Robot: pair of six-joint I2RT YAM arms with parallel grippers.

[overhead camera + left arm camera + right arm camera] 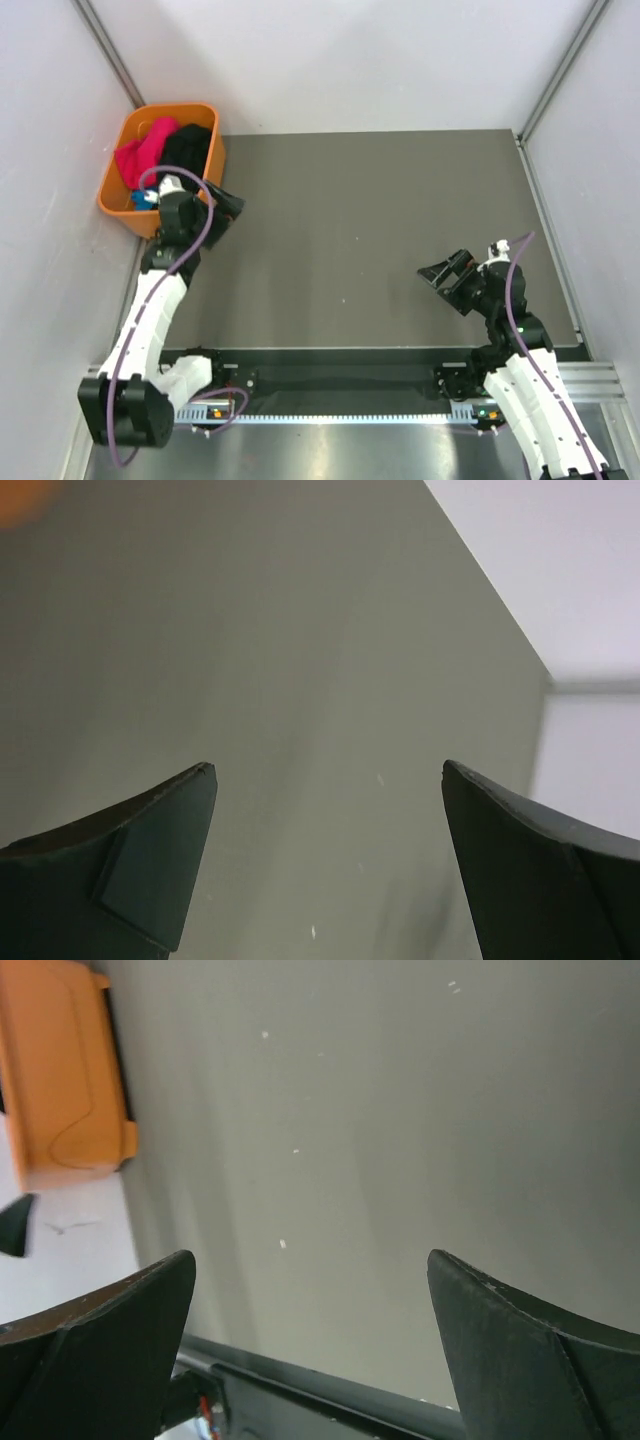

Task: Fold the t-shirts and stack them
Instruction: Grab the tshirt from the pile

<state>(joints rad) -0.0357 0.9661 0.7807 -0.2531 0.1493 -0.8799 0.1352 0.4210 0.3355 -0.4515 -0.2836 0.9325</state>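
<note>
An orange basket [120, 195] stands at the table's far left corner and holds a pink t-shirt [142, 150], a black t-shirt [188, 148] and a bit of blue cloth [144, 198]. My left gripper [228, 208] is open and empty, just right of the basket above the grey table; in the left wrist view [328, 780] only bare table lies between its fingers. My right gripper [447, 270] is open and empty over the table's right side; the right wrist view [310, 1265] shows bare table between its fingers and the basket [60, 1070] far off.
The dark grey table [370, 230] is flanked by white walls left, right and behind. A black rail [330, 365] with the arm bases runs along the near edge.
</note>
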